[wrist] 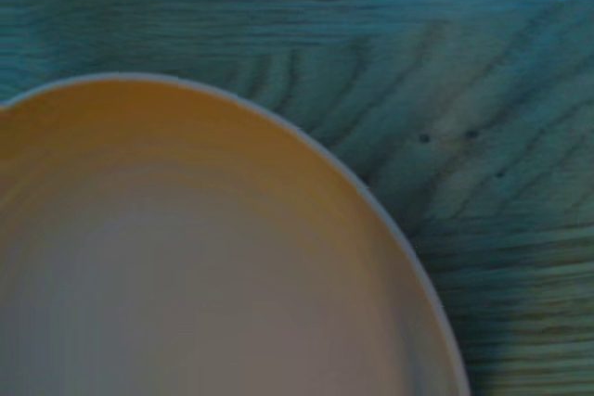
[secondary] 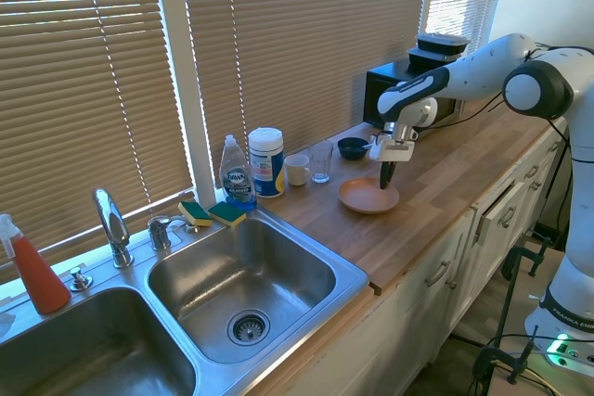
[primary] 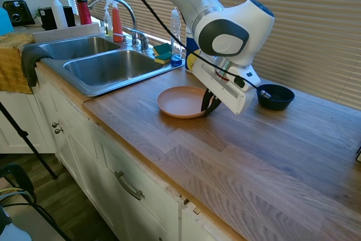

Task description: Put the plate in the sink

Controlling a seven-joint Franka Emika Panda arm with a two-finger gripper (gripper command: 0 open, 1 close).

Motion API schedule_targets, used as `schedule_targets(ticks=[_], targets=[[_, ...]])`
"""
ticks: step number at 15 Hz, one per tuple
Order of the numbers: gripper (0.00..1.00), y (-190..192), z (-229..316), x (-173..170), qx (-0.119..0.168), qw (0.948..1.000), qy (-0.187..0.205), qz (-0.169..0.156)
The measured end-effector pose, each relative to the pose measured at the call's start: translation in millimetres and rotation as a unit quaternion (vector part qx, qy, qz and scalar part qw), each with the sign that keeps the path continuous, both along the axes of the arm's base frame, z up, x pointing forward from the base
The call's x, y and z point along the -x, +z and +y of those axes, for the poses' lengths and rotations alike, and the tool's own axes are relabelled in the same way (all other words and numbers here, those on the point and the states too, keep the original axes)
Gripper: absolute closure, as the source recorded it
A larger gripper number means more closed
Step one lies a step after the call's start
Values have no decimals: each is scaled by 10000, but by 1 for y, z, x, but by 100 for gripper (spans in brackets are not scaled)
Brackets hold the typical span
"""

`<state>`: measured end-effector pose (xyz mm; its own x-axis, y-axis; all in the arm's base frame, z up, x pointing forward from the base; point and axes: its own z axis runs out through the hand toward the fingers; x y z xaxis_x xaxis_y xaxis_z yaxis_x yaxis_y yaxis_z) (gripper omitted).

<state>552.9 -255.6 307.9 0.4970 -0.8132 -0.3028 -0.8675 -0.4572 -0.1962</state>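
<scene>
The peach-orange plate lies flat on the wooden counter, to the right of the sink. My gripper points down at the plate's right rim, its dark fingers shut on the rim. From the other side, the gripper meets the plate at its right edge, and the sink is well to the left. The wrist view is filled by the plate from close by, with wood grain beyond its rim.
A small dark blue bowl stands behind the gripper. Sponges, a dish soap bottle, a white canister, a cup and a glass line the back edge by the curved faucet. A microwave stands further back.
</scene>
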Motion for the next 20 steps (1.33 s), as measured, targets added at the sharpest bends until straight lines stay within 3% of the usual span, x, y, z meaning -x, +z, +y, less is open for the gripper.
schedule_targets(ticks=[7,13,16,20], targets=[[100,30,20,-7,-206,9987,365,-280],[100,95,116,-32,-126,9968,627,-486],[100,114,196,-48,139,9959,748,-490],[100,108,320,-61,669,9920,1007,-355]])
